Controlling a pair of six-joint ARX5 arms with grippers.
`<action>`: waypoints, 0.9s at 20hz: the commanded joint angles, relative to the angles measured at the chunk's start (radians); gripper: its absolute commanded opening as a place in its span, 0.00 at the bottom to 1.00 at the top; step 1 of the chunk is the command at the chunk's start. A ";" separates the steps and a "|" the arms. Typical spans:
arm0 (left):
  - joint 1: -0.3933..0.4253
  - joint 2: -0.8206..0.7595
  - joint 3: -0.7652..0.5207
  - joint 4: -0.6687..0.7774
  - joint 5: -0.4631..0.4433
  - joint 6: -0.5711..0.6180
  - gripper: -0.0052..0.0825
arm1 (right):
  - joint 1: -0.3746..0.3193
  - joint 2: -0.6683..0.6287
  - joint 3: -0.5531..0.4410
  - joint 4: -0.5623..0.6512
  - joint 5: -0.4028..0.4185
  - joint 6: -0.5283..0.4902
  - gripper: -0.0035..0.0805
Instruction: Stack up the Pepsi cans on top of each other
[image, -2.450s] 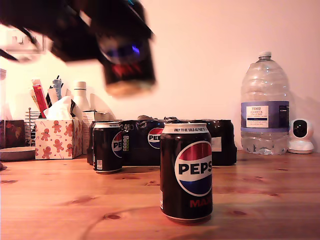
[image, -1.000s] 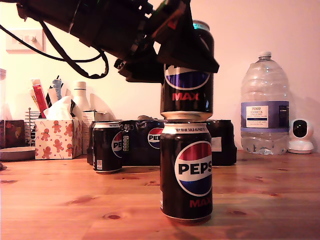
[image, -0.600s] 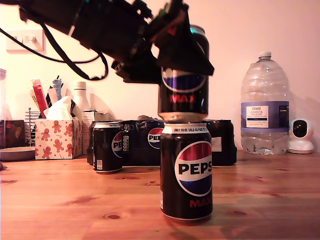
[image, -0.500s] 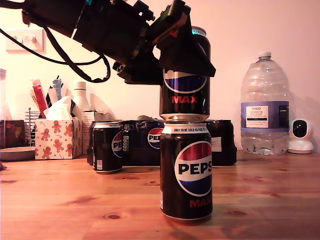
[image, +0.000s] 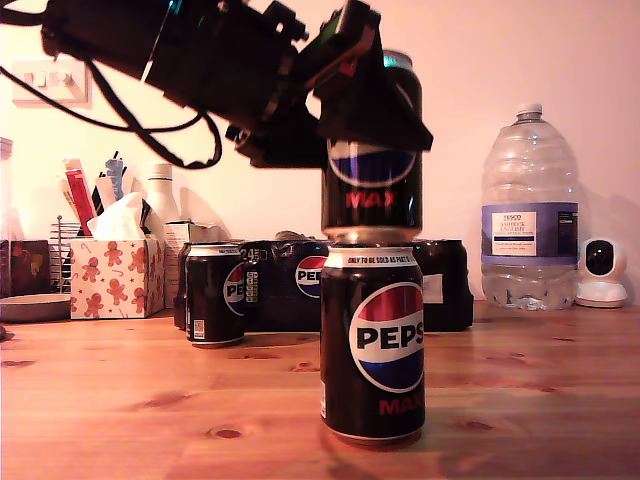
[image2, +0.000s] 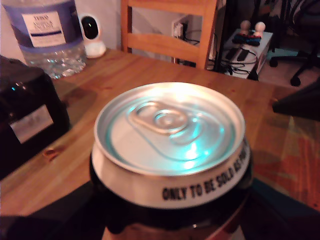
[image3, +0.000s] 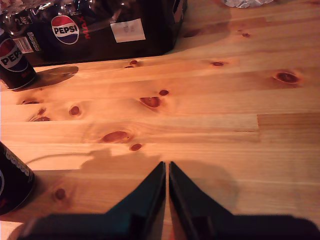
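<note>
Knotty pine table (image: 120, 400) against a pale wall, clutter at the back: gingerbread-print tissue box (image: 115, 275) on the exterior view's left, black shrink-wrapped Pepsi multipack (image: 300, 285) behind centre, big clear water bottle (image: 529, 210) and a small white camera (image: 602, 272) on the exterior view's right. Bottom Pepsi can (image: 373, 343) stands upright on the table, front centre in the exterior view. Top Pepsi can (image: 371, 150) sits upright on its lid, rims touching or all but touching, roughly lined up. My first gripper (image: 365, 95) is clamped around the top can's upper body, arm coming in from the exterior view's upper left; the first wrist view looks down on that can's silver lid and pull tab (image2: 167, 125), dark finger shapes at either side, with the bottle (image2: 47, 30) and a wooden chair (image2: 170, 30) beyond. Third Pepsi can (image: 215, 293) stands alone just in front of the multipack's end toward the exterior view's left, well apart from the stack. My second gripper (image3: 167, 172) hangs over bare table, fingertips pressed together with only a thin slit between, holding nothing; its view catches the multipack (image3: 100, 25), one can (image3: 15, 60) beside the pack and another can's edge (image3: 12, 185) near the gripper.
</note>
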 joint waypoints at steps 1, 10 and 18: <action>-0.009 -0.010 -0.004 0.042 0.001 0.002 0.55 | -0.006 0.001 -0.017 0.003 -0.003 0.003 0.03; -0.009 -0.024 -0.070 0.126 -0.018 0.005 0.55 | -0.006 0.001 -0.017 0.003 -0.003 0.003 0.03; -0.009 -0.024 -0.076 0.103 -0.018 0.010 0.55 | -0.006 0.001 -0.017 0.003 -0.003 0.003 0.03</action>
